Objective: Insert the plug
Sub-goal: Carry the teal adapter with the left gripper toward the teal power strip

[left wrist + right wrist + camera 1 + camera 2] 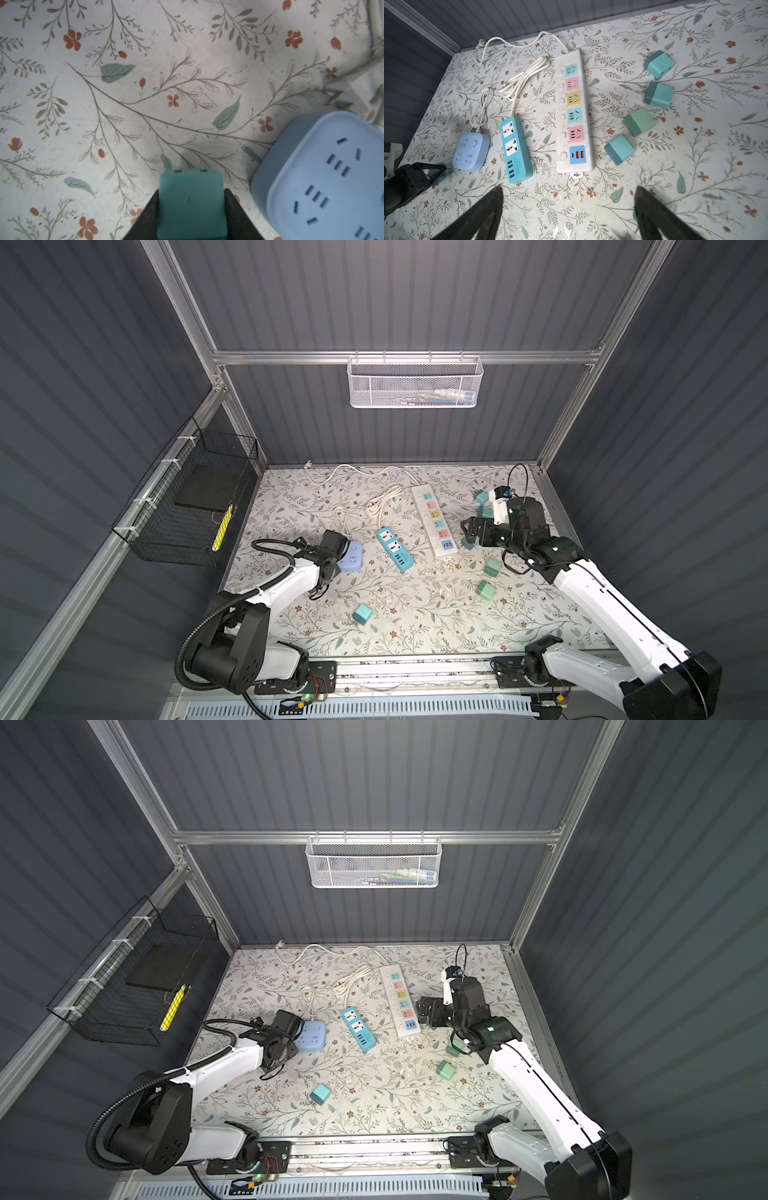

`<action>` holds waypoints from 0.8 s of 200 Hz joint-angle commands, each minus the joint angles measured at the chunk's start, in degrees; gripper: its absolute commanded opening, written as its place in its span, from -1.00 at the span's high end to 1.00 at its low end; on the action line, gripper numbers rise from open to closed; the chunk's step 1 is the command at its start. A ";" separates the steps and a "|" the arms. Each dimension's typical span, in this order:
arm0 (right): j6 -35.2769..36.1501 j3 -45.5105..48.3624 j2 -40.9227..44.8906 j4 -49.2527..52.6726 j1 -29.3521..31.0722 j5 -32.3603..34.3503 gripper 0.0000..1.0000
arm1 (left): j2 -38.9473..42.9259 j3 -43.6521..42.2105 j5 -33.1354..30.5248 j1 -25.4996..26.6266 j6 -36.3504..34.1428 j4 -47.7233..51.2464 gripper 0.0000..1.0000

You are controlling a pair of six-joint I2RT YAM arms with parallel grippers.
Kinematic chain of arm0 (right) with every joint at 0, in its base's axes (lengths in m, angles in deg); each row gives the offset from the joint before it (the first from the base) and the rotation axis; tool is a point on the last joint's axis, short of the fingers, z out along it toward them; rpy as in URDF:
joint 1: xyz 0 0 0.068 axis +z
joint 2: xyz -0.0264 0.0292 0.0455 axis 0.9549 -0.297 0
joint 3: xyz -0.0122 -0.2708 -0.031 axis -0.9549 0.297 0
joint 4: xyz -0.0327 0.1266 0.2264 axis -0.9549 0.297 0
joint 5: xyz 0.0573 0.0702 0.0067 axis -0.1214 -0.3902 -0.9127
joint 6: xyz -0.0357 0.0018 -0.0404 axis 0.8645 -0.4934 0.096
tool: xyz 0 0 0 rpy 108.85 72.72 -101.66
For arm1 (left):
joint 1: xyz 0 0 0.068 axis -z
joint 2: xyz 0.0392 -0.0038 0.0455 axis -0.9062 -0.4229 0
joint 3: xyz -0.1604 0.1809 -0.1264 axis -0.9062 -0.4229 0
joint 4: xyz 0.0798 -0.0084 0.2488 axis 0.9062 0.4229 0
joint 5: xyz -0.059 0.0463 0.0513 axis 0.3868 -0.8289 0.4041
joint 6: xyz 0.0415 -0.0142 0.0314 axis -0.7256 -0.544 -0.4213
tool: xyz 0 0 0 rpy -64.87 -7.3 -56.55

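Teal plastic plug (pixel 191 209): clamped between the two black fingers (pixel 148 221) of the left gripper (pixel 191 192), as I see it in the left wrist view. I cannot see its prongs. Just beside it lies the pale blue socket block (pixel 324 176), slot face up. The plug hangs off the block's edge, over the floral mat (pixel 145 93), not over any slot.

In both top views this pair sits left of centre, the gripper's black body overlapping the block's left side.

Right gripper (pixel 568 188): claw spread wide, only mat between the fingers. In both top views it sits right of centre, near the lower end of the white strip with coloured sockets (pixel 434 520).

The teal two-socket strip (pixel 395 549) lies between the white strip and the blue block.

Loose plugs on the mat: one teal at lower centre (pixel 362 612), two green at lower right (pixel 485 590). More sit near the right gripper.
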 commanded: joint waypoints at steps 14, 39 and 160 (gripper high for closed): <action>-0.33 0.60 0.87 -1.44 0.04 0.75 -0.95 | 1.73 4.35 1.99 2.55 -4.20 2.52 0.12; -0.36 0.96 0.96 -1.90 0.03 1.24 -0.95 | 0.79 7.43 1.93 7.06 -4.99 3.29 0.16; -1.22 2.60 4.01 0.25 -0.03 3.23 -0.94 | -13.65 14.11 10.26 31.24 -17.08 -1.87 0.15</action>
